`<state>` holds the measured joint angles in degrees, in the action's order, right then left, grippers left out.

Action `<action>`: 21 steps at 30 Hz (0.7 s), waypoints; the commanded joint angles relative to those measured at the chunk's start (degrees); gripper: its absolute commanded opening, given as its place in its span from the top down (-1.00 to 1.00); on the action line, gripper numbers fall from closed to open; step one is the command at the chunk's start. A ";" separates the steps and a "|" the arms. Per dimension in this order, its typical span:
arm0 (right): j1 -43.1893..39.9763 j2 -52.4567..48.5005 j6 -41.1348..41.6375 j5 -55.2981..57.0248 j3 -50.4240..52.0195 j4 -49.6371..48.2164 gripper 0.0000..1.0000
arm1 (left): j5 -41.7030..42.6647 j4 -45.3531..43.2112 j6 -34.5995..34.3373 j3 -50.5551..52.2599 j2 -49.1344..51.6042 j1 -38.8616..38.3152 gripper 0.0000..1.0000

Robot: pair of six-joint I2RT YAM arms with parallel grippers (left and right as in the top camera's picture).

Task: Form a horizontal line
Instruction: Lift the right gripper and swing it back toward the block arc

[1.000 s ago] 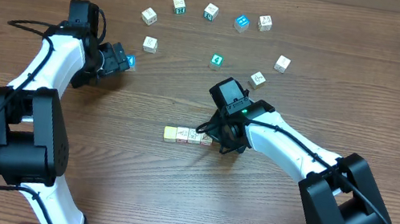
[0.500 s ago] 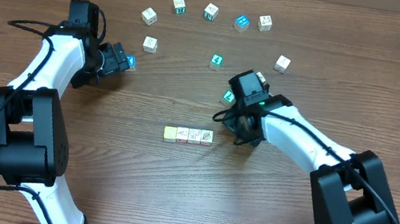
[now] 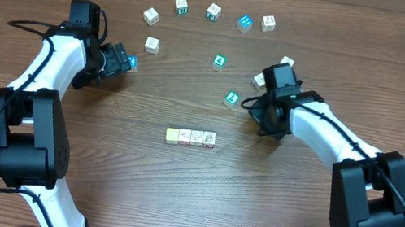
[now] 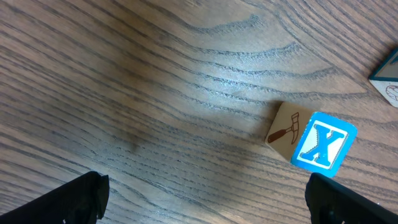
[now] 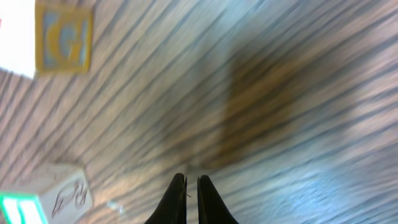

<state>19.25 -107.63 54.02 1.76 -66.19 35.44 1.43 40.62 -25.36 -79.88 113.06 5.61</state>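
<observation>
1. The horizontal line (image 3: 190,137) sits mid-desk (image 3: 172,199). It is four cubes touching, with the pale yellow one at the left end. It looks finished to me.
2. The right gripper (image 5: 191,182) is closed on nothing. It hangs to the right of the line and farther back, clear of it. Main risk: a low sweep on the way home clips the line's right end and skews or splits it.
3. The teal cube (image 3: 231,98) lies just left of that gripper, between it and the line. A nudge could push it into the row.
4. A whitish cube (image 3: 259,80) sits right against the right wrist, so a turn could drag it.
5. The left gripper (image 4: 205,193) is wide open and empty, at the far left. The blue X cube (image 4: 314,142) is just ahead of it. Closing there would grab nothing.
</observation>
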 commanded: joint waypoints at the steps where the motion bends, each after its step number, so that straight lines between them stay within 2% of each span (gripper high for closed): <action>1: -1.84 0.85 0.02 0.70 0.61 -0.70 0.87 | -0.39 -0.20 0.07 -0.92 0.63 -0.37 -0.99; 3: -2.84 0.85 0.00 0.72 0.61 -1.14 0.83 | -0.37 -0.22 0.07 -0.92 0.63 -0.37 -0.99; 6: -4.22 0.85 0.02 0.72 0.61 -1.40 0.54 | -0.37 -0.20 0.07 -0.92 0.63 -0.37 -0.99; 7: -4.59 0.85 0.02 0.72 0.61 -1.40 0.24 | -0.39 -0.20 0.07 -0.92 0.63 -0.37 -0.99; 10: -5.25 0.85 0.02 0.72 0.61 -1.44 -0.26 | -0.39 -0.20 0.07 -0.92 0.63 -0.37 -0.98; 13: -5.25 0.85 0.00 1.16 0.61 -1.66 -1.00 | -0.39 -0.22 0.07 -0.92 0.63 -0.37 -0.99; 21: -5.38 0.85 -0.02 2.93 0.61 -2.89 -1.00 | -0.39 -0.20 0.07 -0.92 0.63 -0.37 -0.99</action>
<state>14.13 -107.63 53.95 3.03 -66.08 33.12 1.41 40.62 -25.36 -79.88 113.06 5.63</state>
